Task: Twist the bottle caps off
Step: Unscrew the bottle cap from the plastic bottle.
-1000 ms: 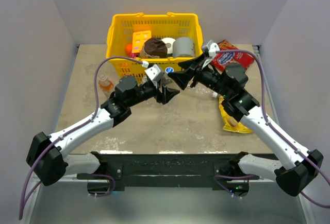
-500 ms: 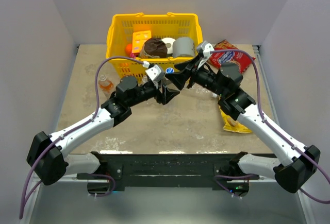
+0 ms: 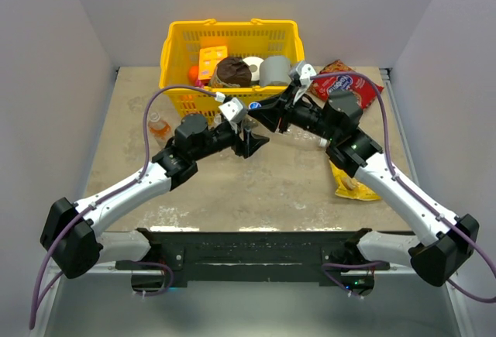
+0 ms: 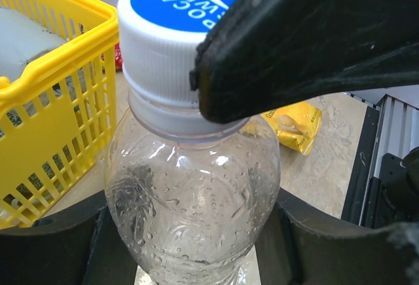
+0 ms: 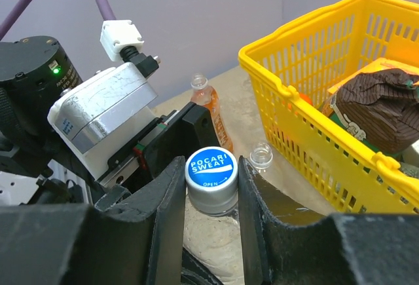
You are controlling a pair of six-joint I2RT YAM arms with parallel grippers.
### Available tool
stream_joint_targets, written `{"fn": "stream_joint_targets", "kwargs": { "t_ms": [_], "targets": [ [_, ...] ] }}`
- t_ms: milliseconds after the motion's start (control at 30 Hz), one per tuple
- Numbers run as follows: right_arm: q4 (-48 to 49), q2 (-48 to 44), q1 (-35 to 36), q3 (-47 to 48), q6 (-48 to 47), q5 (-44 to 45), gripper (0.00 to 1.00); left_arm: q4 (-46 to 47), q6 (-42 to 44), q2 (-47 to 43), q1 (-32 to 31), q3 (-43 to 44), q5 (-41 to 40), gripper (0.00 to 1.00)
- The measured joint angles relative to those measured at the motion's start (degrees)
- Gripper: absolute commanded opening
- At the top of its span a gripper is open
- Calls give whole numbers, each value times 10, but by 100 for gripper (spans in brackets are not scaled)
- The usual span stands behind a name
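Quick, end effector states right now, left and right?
Left end effector: closed around the clear bottle.
Right end effector: closed on its blue cap.

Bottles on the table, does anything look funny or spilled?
Nothing is spilled. One clear bottle beside the yellow basket stands open with no cap, unlike the gripped bottle with its blue cap on.

Both arms reach forward from their bases and bend inward, so that the two wrists meet near the middle. The left end effector (image 3: 252, 139) points to the right, its fingers closed around the body of a bottle (image 4: 196, 193). The right end effector (image 3: 260, 112) comes in from the right, just above it, with its two fingers (image 5: 167, 200) pressed on both sides of the cap (image 5: 211, 170).
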Motion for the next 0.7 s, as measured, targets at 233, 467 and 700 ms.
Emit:
{"fn": "stream_joint_targets", "kwargs": {
  "t_ms": [233, 467, 700],
  "targets": [
    [-28, 18, -10, 28, -21, -50, 1, -1, 9, 0, 4, 0, 8, 39],
    [-84, 22, -24, 59, -63, -127, 0, -25, 54, -1, 13, 11, 78, 40],
    [-96, 22, -49, 63, -76, -287, 0, -63, 83, -1, 15, 27, 209, 39]
  ]
}}
